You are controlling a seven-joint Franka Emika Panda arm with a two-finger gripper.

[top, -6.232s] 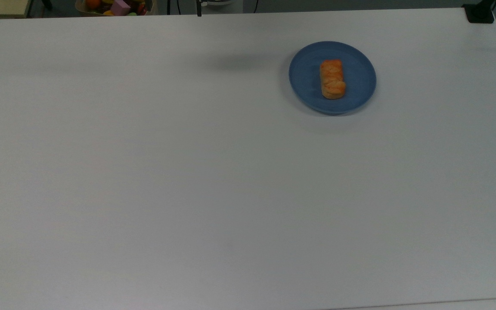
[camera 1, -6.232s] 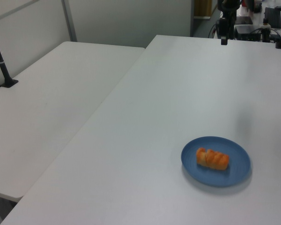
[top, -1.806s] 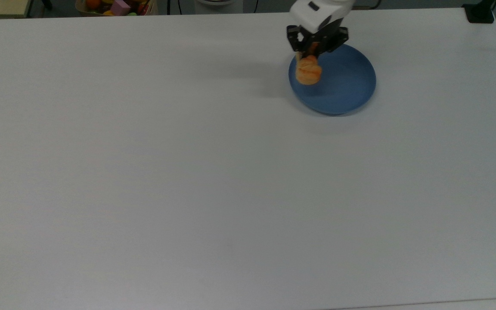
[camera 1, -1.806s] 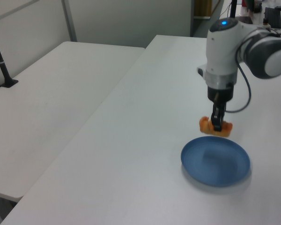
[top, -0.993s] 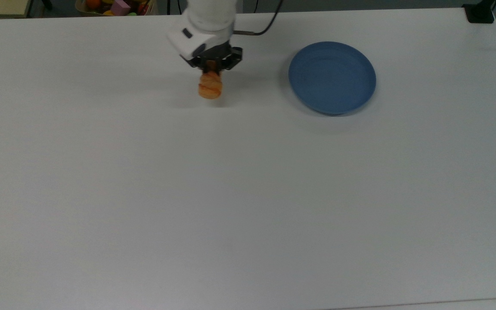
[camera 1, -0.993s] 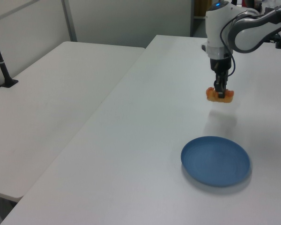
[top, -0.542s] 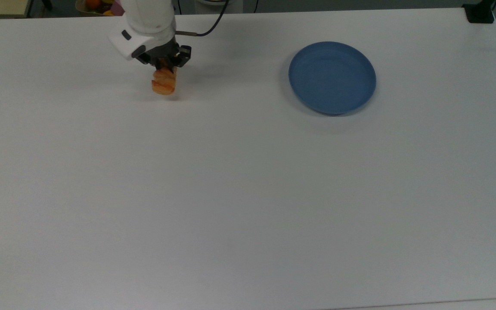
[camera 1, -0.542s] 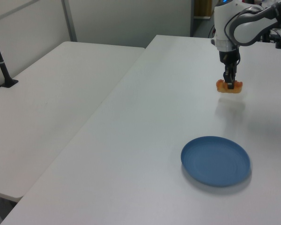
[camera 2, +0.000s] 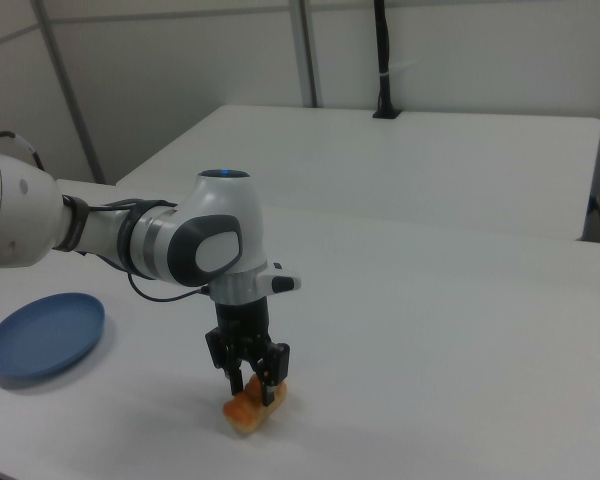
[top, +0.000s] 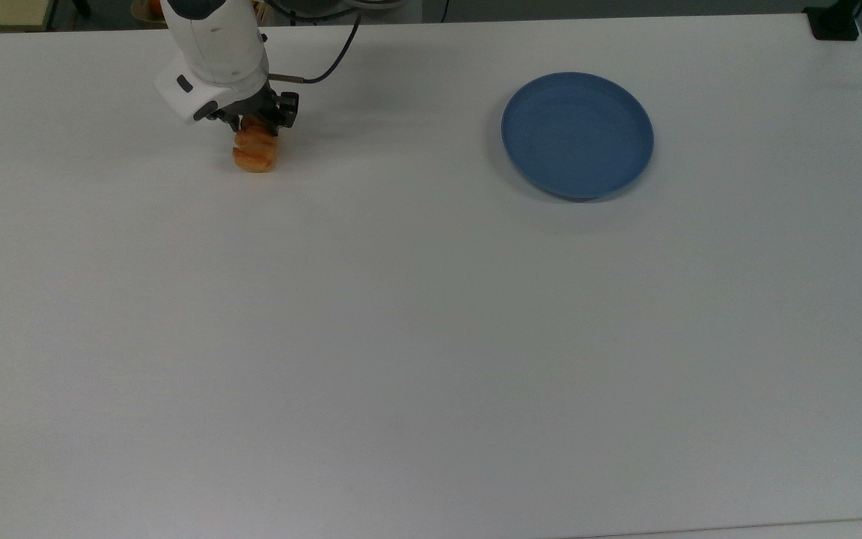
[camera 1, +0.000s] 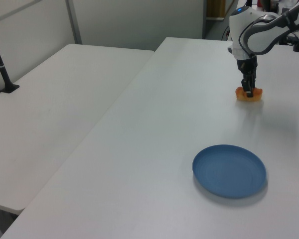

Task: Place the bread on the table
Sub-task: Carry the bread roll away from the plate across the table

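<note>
1. Since the present move is a release, what counts is how the small oblong golden-orange bread (top: 255,153) with its ridged, glazed crust sits against the hand (top: 255,129): it is directly under the black fingers, which straddle it from above about mid-length, and the hand is already opening.
2. Seen from the right view, the bread (camera 2: 256,405) looks to be down on, or just barely above, the large plain white surface (top: 431,314); its underside seems to meet its own shadow, though I cannot be sure it is resting with full weight.
3. Its long axis runs roughly up and down in the top view, with the lower end poking out below the fingers toward the top view's bottom edge.
4. From the left view, the white arm comes down nearly upright over the bread (camera 1: 249,94), the hand (camera 1: 248,90) pointing straight at the surface.
5. One container is about: a round blue plate (top: 578,135) with a shallow rim, well apart from the bread toward the top view's right, and nothing lies in it.
6. My guess is that opening the fingers and lifting straight up would finish the job; a sideways drag could roll the bread.
</note>
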